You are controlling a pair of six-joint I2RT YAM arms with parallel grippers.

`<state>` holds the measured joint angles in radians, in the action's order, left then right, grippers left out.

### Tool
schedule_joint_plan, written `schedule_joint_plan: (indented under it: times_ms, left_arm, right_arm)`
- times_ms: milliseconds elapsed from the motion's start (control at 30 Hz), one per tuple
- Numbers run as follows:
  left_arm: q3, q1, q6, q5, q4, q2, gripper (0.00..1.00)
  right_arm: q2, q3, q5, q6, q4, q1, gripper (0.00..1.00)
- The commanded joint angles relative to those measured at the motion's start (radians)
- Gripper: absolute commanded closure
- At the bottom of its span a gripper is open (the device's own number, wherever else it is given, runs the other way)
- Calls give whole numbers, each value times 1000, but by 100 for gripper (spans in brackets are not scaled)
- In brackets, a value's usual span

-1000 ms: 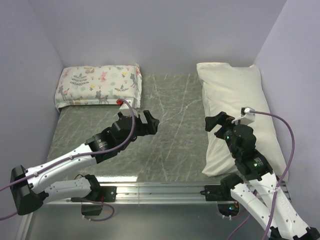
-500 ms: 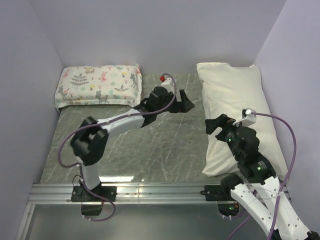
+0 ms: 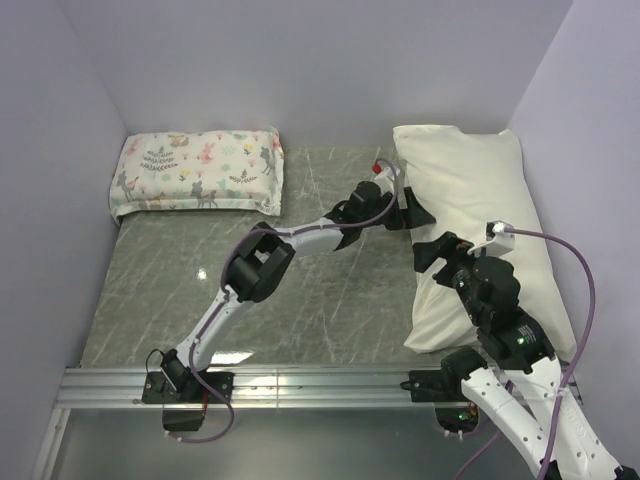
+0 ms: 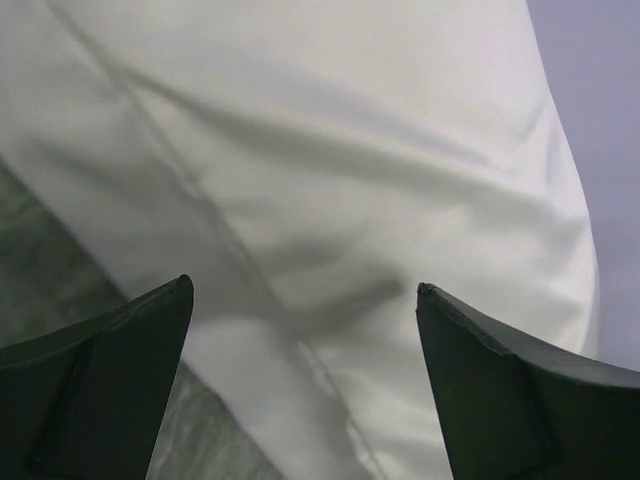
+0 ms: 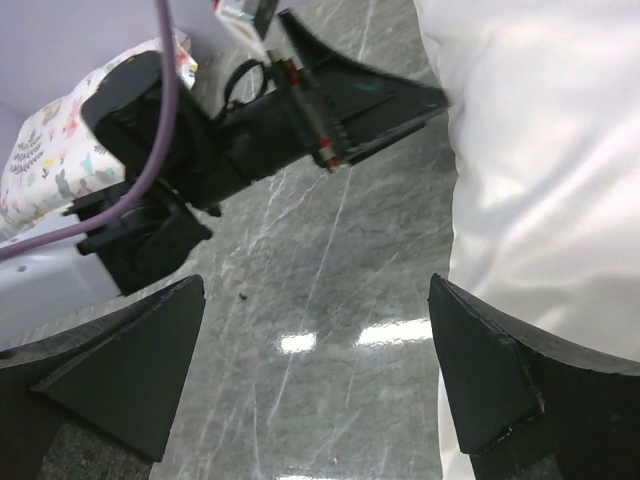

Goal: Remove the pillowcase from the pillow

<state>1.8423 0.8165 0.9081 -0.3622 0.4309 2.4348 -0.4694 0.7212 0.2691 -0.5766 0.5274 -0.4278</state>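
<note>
Movement on the left: left gripper (image 3: 414, 212) has swept across the table (image 3: 300, 280) to the pillowcase (image 3: 470, 190), jaws wide and empty, nosing at its left side seam. Right gripper (image 3: 430, 250), equally wide and empty, has barely shifted, hovering nearer the front. Pillowcase lies along the table's right edge, apparently fully on the pillow. No grip yet; a first pinch looks imminent.

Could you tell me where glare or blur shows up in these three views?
Top view: sharp, evenly lit, with a faint reflection on the table. Left wrist view: the pillowcase is close and slightly blurred. Right wrist view: two bright glare patches on the table.
</note>
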Motion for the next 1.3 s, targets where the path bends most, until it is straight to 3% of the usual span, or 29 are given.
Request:
schedule_joint_plan:
  times_ms: [0, 167, 267, 300, 367, 400, 633, 933, 1067, 1267]
  left_arm:
    - [158, 47, 38, -18, 3, 49, 1]
    - [190, 52, 100, 12, -1, 101, 2]
    - [193, 55, 106, 20, -8, 98, 30]
    - [193, 53, 101, 23, -11, 95, 54]
    - [189, 55, 84, 34, -37, 73, 76]
    - [186, 53, 56, 40, -52, 61, 99]
    - [-56, 53, -106, 187, -106, -236, 100]
    - [-625, 78, -192, 327, 8, -655, 100]
    - [-713, 116, -253, 361, -6, -786, 100]
    - [-674, 194, -380, 459, -84, -925, 100]
  right_arm:
    - [9, 26, 22, -2, 3, -3, 1]
    - [20, 21, 24, -2, 0, -5, 1]
    - [11, 21, 19, -3, -1, -3, 1]
    - [9, 21, 21, -6, 0, -3, 1]
    - [3, 24, 25, -6, 3, -3, 1]
    - [3, 26, 35, -5, 5, -3, 1]
    - [-15, 30, 139, -40, 40, -5, 2]
    - [-93, 24, 185, -72, 19, -2, 2]
    - [-132, 26, 191, -71, -3, 0, 2]
    - [-186, 64, 202, -46, -26, 6, 2]
